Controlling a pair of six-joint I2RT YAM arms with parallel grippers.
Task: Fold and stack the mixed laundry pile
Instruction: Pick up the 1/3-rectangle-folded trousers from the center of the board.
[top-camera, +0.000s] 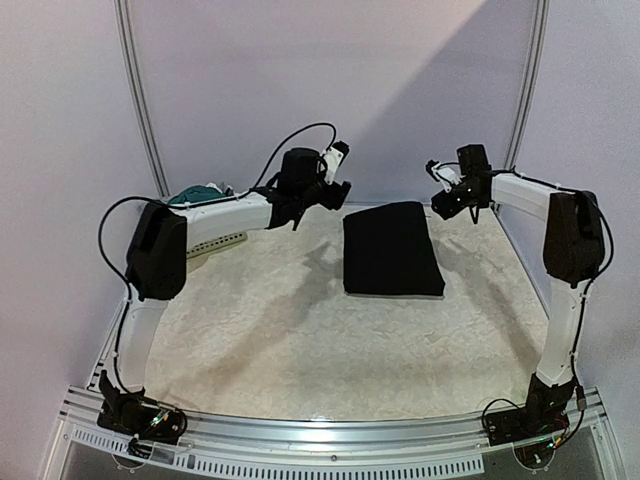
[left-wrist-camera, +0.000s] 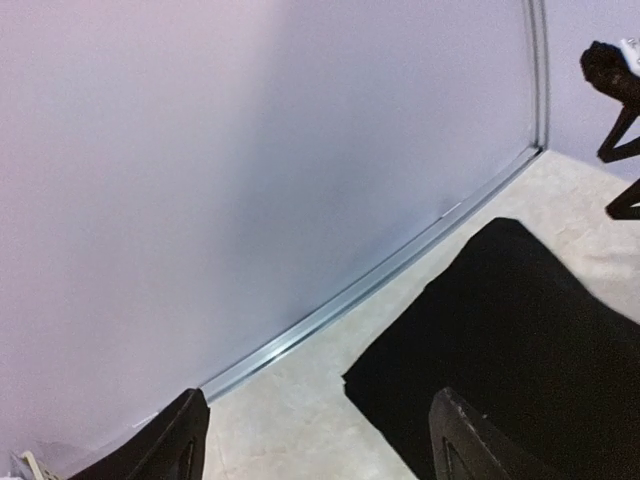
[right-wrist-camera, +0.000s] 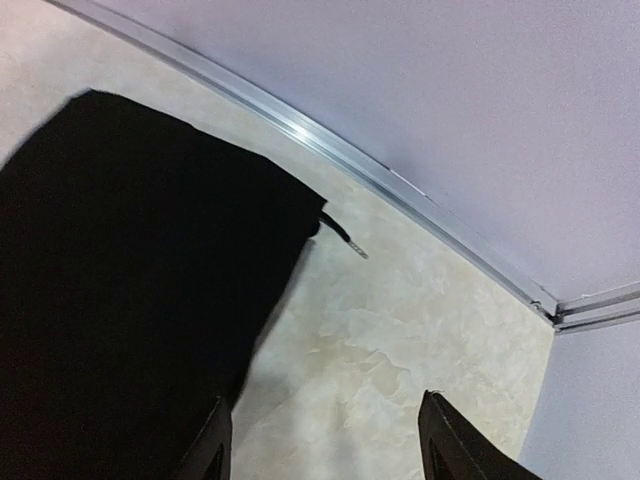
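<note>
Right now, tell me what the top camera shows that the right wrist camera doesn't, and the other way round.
Only the top view: both arms whole, the left gripper open near the back wall, a teal-green garment behind the left arm, and the edge of a pale perforated basket showing below that arm. Only the right wrist view: a thin black cord sticking out from a corner of the black trousers onto the table. Both: the folded black trousers lying flat on the table, the right gripper open, and the back wall.
</note>
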